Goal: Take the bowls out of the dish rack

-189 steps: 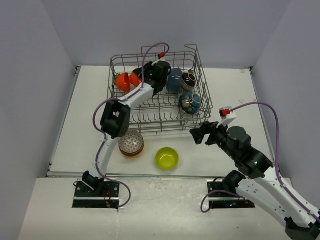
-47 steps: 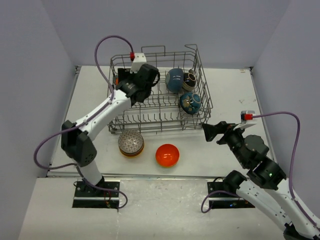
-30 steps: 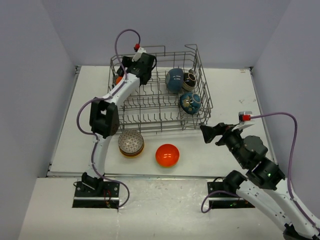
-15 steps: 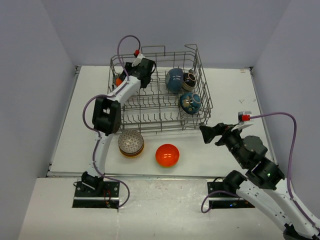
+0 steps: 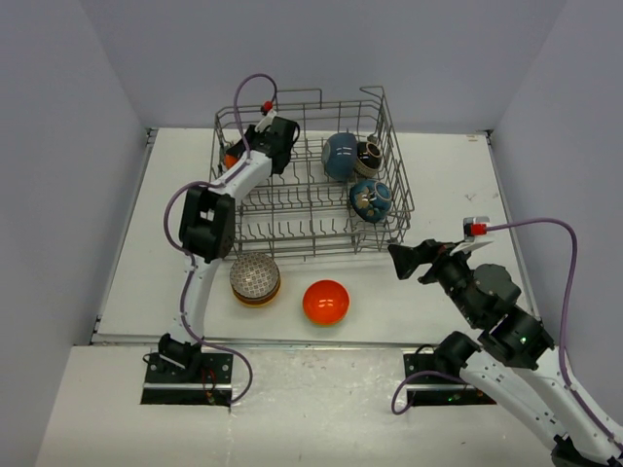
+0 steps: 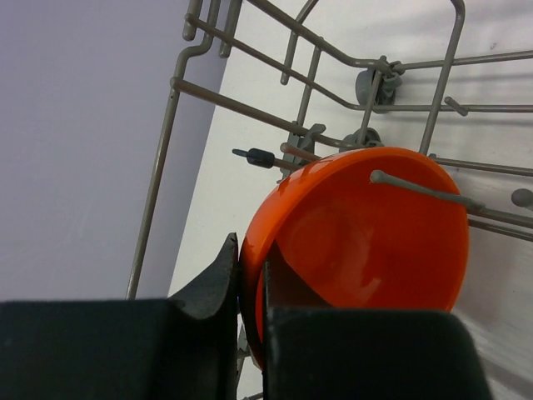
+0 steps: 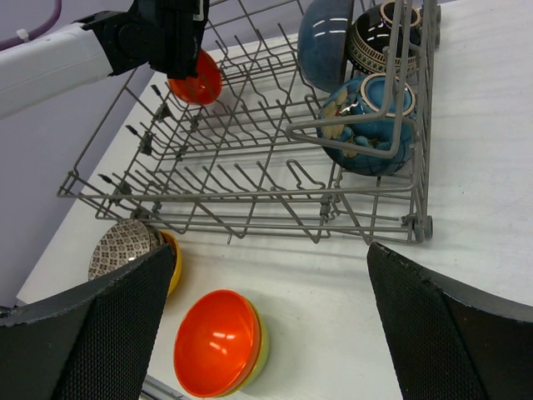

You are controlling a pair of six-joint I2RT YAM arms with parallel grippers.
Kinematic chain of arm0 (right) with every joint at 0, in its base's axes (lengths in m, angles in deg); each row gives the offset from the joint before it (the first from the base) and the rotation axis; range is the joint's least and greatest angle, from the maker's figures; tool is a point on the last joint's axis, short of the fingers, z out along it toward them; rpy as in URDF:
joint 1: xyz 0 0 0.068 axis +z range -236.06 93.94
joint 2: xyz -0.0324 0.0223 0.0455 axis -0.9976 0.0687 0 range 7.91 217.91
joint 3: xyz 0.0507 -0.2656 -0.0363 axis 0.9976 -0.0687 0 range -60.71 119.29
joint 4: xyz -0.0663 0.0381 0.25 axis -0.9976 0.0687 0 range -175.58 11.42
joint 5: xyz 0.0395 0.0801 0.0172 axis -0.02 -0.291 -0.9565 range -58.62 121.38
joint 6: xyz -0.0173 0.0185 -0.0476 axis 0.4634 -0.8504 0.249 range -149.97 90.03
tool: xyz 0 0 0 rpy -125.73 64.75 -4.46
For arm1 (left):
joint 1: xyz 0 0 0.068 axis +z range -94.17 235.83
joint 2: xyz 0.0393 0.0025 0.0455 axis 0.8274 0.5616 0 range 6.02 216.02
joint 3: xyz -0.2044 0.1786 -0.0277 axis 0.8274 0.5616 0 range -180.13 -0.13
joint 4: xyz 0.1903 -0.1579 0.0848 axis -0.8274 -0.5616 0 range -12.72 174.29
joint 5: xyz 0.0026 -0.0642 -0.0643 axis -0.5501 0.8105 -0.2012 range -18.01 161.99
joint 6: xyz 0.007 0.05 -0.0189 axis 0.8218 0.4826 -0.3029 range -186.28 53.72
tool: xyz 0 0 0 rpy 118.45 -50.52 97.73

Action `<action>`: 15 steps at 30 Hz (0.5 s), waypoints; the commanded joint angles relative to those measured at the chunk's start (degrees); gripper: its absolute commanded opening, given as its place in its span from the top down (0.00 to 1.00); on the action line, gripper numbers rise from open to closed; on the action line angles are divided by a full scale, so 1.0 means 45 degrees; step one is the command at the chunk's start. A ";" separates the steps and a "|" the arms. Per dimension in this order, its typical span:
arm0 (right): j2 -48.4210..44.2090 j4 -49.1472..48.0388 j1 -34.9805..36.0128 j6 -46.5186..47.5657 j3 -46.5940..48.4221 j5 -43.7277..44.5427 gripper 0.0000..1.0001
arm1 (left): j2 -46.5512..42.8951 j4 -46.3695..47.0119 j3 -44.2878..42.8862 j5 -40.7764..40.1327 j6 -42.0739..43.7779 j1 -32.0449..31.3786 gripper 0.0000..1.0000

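Note:
The grey wire dish rack (image 5: 292, 209) stands at the back middle of the table. My left gripper (image 5: 243, 156) reaches into its back left corner and is shut on the rim of the orange bowl (image 6: 366, 242), which stands on edge between the tines. At the rack's right end are a blue bowl (image 5: 339, 156), a black-and-cream bowl (image 5: 368, 154) and a dark teal patterned bowl (image 5: 371, 200). On the table in front lie a red bowl (image 5: 326, 302) nested in a yellow-green one, and a patterned bowl (image 5: 255, 277) right side up in a yellow one. My right gripper (image 5: 397, 258) is open and empty.
The right wrist view shows the rack (image 7: 250, 179), the orange bowl (image 7: 200, 79) with my left arm over it, the teal bowl (image 7: 366, 112) and the red bowl (image 7: 218, 342). Grey walls stand close on the left, back and right. The rack's handle loop rises at the back.
The red bowl now lies in the yellow-green bowl on the table. My left arm has gone back to the rack's back left corner and closed on the orange bowl. The right arm barely moved.

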 commanded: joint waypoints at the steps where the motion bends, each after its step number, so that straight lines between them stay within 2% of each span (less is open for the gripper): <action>1: 0.0178 -0.0584 -0.0014 0.0199 -0.0098 -0.0139 0.01 | -0.0109 0.1694 -0.0118 0.0129 0.0818 0.0079 1.00; 12: 0.0451 -0.0603 -0.0014 0.0218 -0.0040 -0.0061 0.01 | 0.0124 0.4093 -0.0450 -0.0104 0.2830 0.0216 1.00; 15: 0.0568 -0.0604 -0.0033 0.0257 -0.0020 -0.0042 0.01 | 0.0222 0.4097 -0.0703 -0.0008 0.2890 0.0255 1.00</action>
